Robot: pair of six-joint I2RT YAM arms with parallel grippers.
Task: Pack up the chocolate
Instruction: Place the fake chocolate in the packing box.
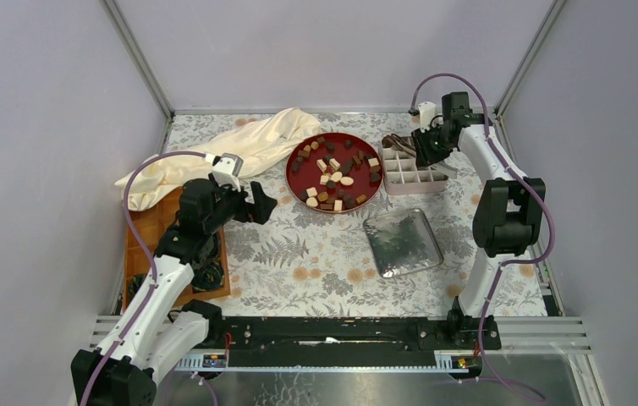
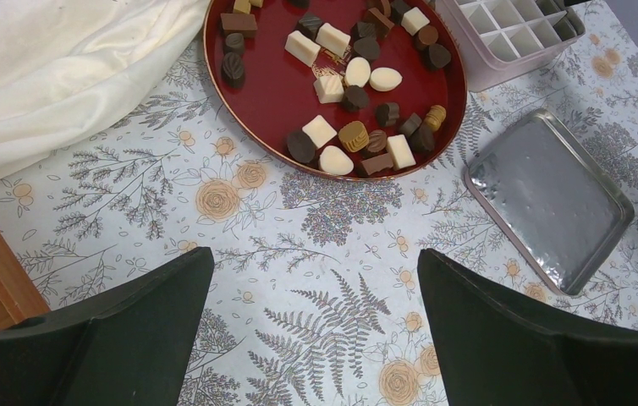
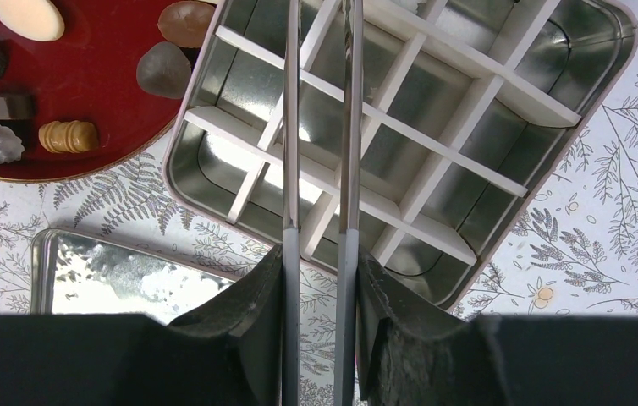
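Note:
The chocolate [image 1: 337,173], several dark, tan and cream pieces, lies on a round red plate [image 1: 292,169]; it also shows in the left wrist view [image 2: 354,135] and the right wrist view [image 3: 184,24]. A tin box with white dividers [image 1: 413,173] stands right of the plate, and its compartments [image 3: 417,93] look empty. My right gripper [image 1: 427,145] hovers over the box, shut on metal tongs [image 3: 292,127] that reach forward over the dividers; their tips are at the box's back left corner. My left gripper [image 1: 256,203] is open and empty above the tablecloth, left of and nearer than the plate [image 2: 273,93].
The tin's flat lid [image 1: 402,244] lies near of the box, also seen from the left wrist [image 2: 548,199]. A cream cloth [image 1: 231,148] is bunched at the far left. A wooden board [image 1: 142,245] with dark coiled items sits by the left arm.

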